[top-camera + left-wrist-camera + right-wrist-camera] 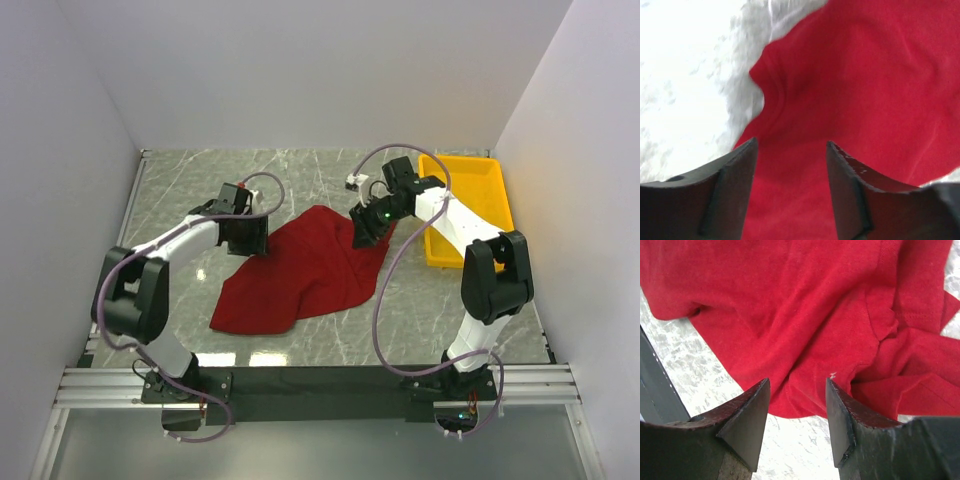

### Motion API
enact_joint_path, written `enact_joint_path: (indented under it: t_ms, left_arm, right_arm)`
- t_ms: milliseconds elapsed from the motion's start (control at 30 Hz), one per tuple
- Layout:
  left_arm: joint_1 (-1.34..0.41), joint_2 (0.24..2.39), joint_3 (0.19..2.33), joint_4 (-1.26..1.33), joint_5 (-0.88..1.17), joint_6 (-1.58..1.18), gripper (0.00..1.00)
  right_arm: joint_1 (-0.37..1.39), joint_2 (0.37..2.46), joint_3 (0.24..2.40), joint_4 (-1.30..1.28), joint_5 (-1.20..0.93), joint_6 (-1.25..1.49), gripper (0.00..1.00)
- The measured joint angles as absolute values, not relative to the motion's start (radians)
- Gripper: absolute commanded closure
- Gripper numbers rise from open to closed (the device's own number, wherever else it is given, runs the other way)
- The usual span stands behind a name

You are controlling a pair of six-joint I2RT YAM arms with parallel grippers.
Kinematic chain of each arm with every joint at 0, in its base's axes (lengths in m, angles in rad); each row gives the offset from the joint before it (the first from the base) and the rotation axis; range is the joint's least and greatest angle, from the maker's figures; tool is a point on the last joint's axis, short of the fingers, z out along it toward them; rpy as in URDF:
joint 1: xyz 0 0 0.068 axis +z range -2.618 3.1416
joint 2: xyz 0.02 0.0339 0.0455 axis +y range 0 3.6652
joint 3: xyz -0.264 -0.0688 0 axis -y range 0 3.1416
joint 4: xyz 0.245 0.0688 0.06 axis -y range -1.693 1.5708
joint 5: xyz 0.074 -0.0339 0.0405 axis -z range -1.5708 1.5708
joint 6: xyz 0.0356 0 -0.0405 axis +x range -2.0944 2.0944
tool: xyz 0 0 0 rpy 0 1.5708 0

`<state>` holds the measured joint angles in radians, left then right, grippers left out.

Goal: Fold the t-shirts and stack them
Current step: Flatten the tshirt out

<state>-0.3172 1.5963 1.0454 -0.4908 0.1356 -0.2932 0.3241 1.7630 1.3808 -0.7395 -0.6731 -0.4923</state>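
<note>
The dark red t-shirt (300, 270) lies crumpled and spread on the marble table, in the middle of the top view. My left gripper (250, 238) is open at the shirt's left edge; in the left wrist view its jaws straddle red cloth (865, 90) with a wide gap (792, 145). My right gripper (362, 232) is open at the shirt's right edge; in the right wrist view the shirt (805, 315) shows folds and a seam ahead of the open jaws (797, 382), with bare table between them.
A yellow plastic tray (490, 180) stands at the back right, beside my right arm. White walls close in on both sides and the back. A metal rail runs along the table's left edge (657, 385).
</note>
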Motion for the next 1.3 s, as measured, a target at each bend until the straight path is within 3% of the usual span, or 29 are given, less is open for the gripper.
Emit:
enact_joint_path:
  t_ms: [100,133,200,333,667,900,1300]
  left_arm:
    - [-0.316,1.670,1.079,-0.467,0.152,-0.293,0.52]
    - [-0.316,1.689,1.085,-0.465,0.156,-0.292,0.62]
    - [-0.316,1.716,1.092,-0.459,0.167,-0.291,0.70]
    - [-0.316,1.734,1.093,-0.459,0.199,-0.283,0.99]
    - [-0.302,1.625,1.092,-0.457,0.197,-0.280,0.99]
    - [-0.234,1.444,1.127,-0.459,0.187,-0.282,0.99]
    - [-0.172,1.428,1.145,-0.500,0.198,-0.272,0.99]
  right_arm:
    - [0.317,1.763,1.381,-0.738,-0.670,-0.476,0.45]
    - [0.315,1.763,1.381,-0.737,-0.669,-0.469,0.44]
    - [0.311,1.764,1.381,-0.736,-0.670,-0.464,0.45]
    - [0.301,1.768,1.388,-0.738,-0.671,-0.453,0.45]
    - [0.282,1.790,1.447,-0.749,-0.653,-0.446,0.43]
    - [0.275,1.974,1.655,-0.775,-0.569,-0.409,0.37]
    - [0.288,2.065,1.715,-0.921,-0.585,-0.400,0.39]
